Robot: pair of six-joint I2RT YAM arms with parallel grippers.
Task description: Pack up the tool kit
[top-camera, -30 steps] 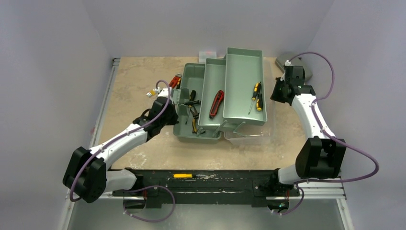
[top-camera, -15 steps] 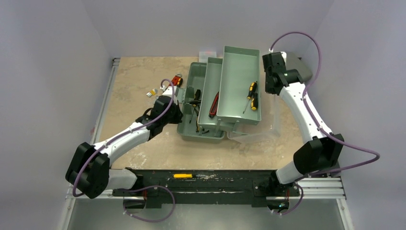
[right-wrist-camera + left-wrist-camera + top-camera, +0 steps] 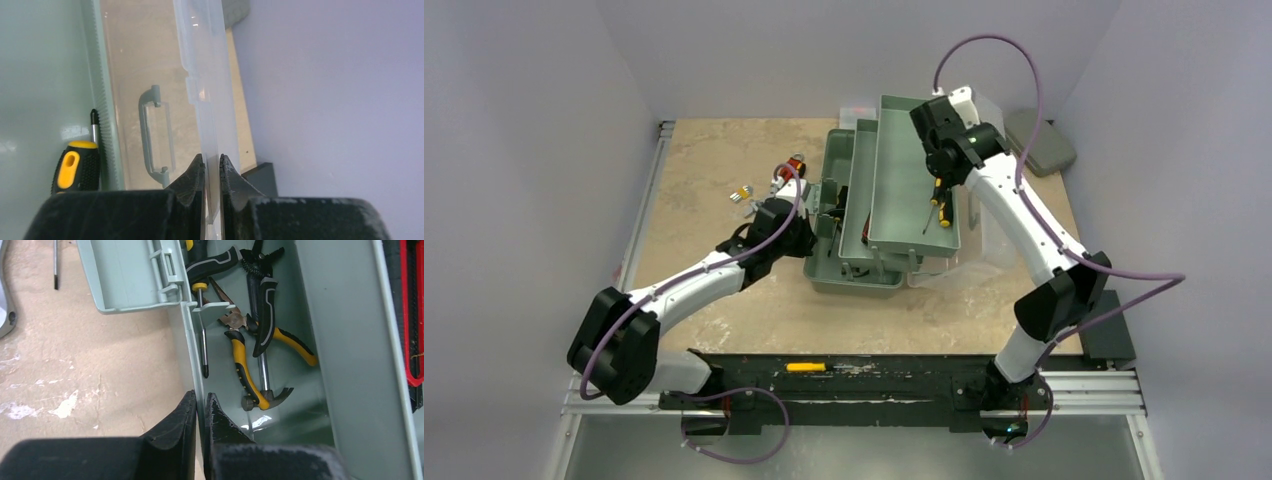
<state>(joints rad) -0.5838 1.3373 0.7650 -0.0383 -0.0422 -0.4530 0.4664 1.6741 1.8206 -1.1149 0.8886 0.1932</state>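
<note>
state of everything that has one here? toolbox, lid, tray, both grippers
toolbox: open, trays fanned out.
translucent lid: open, edge clamped by right gripper.
top tray: extended, holding screwdrivers.
left gripper: shut on toolbox side wall.
right gripper: shut on translucent lid.

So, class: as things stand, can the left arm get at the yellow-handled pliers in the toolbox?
Probably not yet: the left gripper is shut on the wall of the toolbox. The pliers lie partly under another tool just beyond it, likely reachable once it lets go.
</note>
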